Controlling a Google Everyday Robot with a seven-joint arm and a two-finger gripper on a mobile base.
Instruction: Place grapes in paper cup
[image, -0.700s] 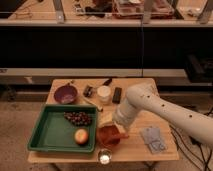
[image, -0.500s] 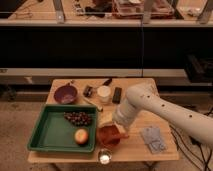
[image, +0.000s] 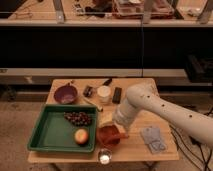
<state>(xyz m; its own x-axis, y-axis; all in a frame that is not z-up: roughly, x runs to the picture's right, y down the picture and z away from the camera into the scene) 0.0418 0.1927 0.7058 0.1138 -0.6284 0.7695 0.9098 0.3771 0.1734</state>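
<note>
The grapes (image: 77, 118), a dark purple-brown bunch, lie in the back right part of the green tray (image: 44, 136). The cream-white paper cup (image: 104, 93) stands upright at the back middle of the wooden table, behind the tray's right corner. My white arm reaches in from the right. Its gripper (image: 119, 133) hangs low over the right rim of a red-orange bowl (image: 106, 136), to the right of the grapes and in front of the cup. The gripper is open and holds nothing that I can see.
A yellow-red apple (image: 81, 136) sits in the tray's front right. A purple bowl (image: 66, 93) and two dark flat objects (image: 117, 95) flank the cup. A yellow block (image: 105, 119), a clear glass (image: 104, 158) at the front edge and a grey-blue packet (image: 153, 139) lie nearby.
</note>
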